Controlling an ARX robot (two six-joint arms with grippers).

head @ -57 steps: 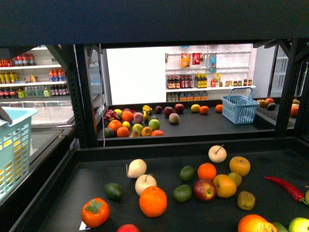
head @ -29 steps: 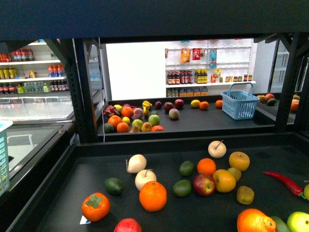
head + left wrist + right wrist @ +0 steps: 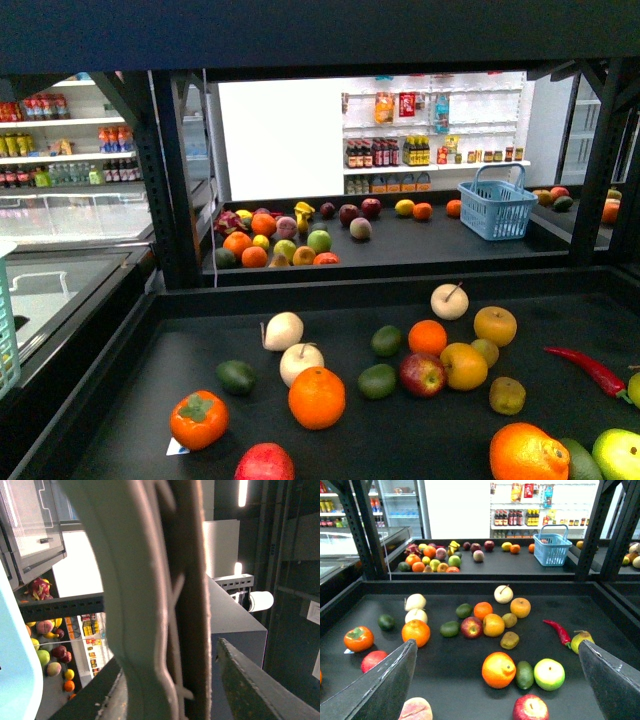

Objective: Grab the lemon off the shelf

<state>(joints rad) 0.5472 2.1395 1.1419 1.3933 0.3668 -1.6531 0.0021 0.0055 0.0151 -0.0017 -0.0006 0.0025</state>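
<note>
Since a second ago, the pale basket [image 3: 5, 325] has hardly moved at the left edge. Right gripper [image 3: 497, 647] fingers stand wide apart above the shelf [image 3: 300, 440]. Left gripper: cannot tell. The lemon [image 3: 404, 208] lies upper centre, beside an orange [image 3: 422, 211].

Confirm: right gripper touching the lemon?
Apart. The right wrist view shows the right gripper open over the near deck's fruit, while the lemon lies on the far deck beside an orange, with dark shelf between them.
</note>
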